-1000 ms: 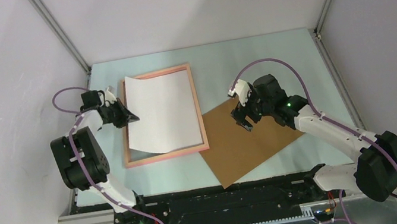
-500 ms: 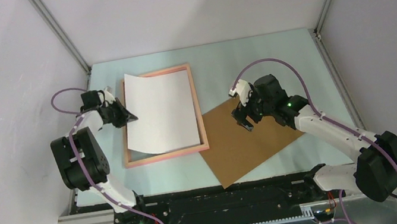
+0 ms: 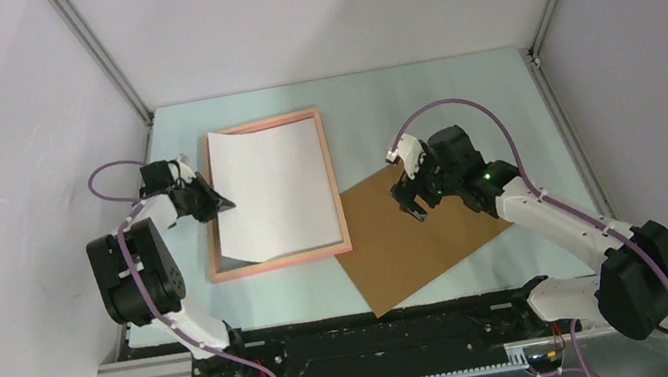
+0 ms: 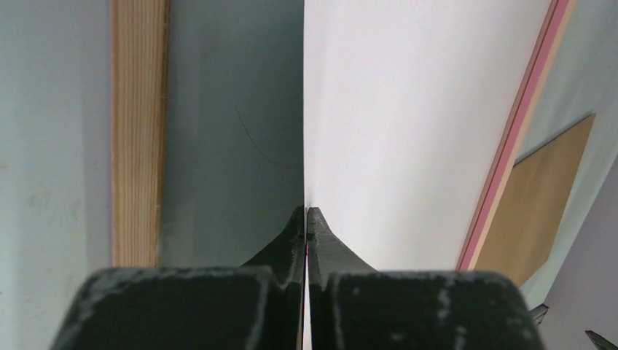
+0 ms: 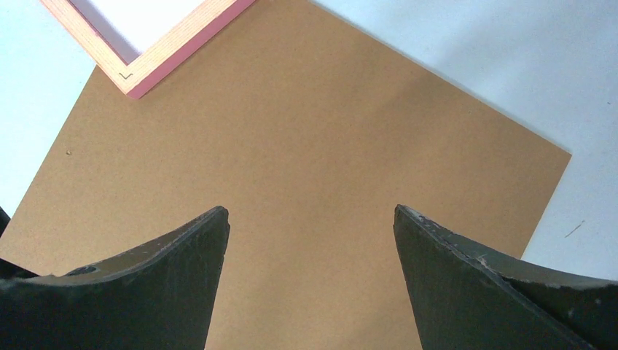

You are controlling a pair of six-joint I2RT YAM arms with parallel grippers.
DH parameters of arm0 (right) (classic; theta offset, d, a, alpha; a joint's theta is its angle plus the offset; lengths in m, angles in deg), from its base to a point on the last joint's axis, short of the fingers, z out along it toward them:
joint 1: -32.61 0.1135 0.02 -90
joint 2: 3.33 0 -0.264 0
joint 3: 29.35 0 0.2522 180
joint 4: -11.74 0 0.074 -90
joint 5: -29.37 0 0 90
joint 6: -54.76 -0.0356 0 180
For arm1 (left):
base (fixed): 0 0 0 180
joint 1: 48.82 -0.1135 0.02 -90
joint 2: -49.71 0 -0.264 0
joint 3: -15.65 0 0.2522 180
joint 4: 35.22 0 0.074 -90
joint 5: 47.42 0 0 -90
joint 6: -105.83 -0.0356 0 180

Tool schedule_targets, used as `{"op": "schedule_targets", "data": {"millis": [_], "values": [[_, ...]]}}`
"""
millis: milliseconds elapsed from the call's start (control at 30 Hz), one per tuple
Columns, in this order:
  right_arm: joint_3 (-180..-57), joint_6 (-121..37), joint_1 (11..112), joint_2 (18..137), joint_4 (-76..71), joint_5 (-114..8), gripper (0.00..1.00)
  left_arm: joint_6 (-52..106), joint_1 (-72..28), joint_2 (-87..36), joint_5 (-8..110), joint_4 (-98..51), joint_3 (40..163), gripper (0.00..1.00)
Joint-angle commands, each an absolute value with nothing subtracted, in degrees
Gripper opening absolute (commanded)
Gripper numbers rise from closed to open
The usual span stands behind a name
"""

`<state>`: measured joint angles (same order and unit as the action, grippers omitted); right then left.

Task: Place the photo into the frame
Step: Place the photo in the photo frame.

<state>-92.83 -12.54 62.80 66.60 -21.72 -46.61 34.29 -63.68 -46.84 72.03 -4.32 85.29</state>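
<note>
The photo (image 3: pixel 270 191) lies picture side down, showing its plain white back, over the salmon-pink frame (image 3: pixel 335 188). Its left edge is lifted. My left gripper (image 3: pixel 221 204) is shut on that left edge; the left wrist view shows the fingertips (image 4: pixel 306 213) pinching the white sheet (image 4: pixel 408 124), with the frame's wooden left rail (image 4: pixel 136 131) and pink right rail (image 4: pixel 521 131) on either side. My right gripper (image 3: pixel 410 202) is open and empty, hovering above the brown backing board (image 3: pixel 419 236), which fills the right wrist view (image 5: pixel 313 146).
The backing board lies at an angle to the right of the frame, its corner tucked at the frame's lower right corner (image 5: pixel 131 76). White enclosure walls stand left, right and behind. Pale green table (image 3: pixel 457 98) surrounds the objects.
My left gripper has shifted slightly down with the photo's edge, lowering the sheet a little towards the frame. The right arm has not moved.
</note>
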Motion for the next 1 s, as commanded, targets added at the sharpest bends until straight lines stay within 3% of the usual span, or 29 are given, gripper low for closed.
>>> {"op": "schedule_targets", "data": {"millis": [0,967], "values": [[-92.78,-12.76,62.48,65.92,-19.70,-45.96,0.87,35.02,-63.43,-43.16,70.51,-7.03,84.43,0.00],[-92.70,-12.76,62.40,66.28,-19.59,-45.86,0.87,30.63,-62.30,-47.18,68.06,-6.32,88.85,0.00]]}}
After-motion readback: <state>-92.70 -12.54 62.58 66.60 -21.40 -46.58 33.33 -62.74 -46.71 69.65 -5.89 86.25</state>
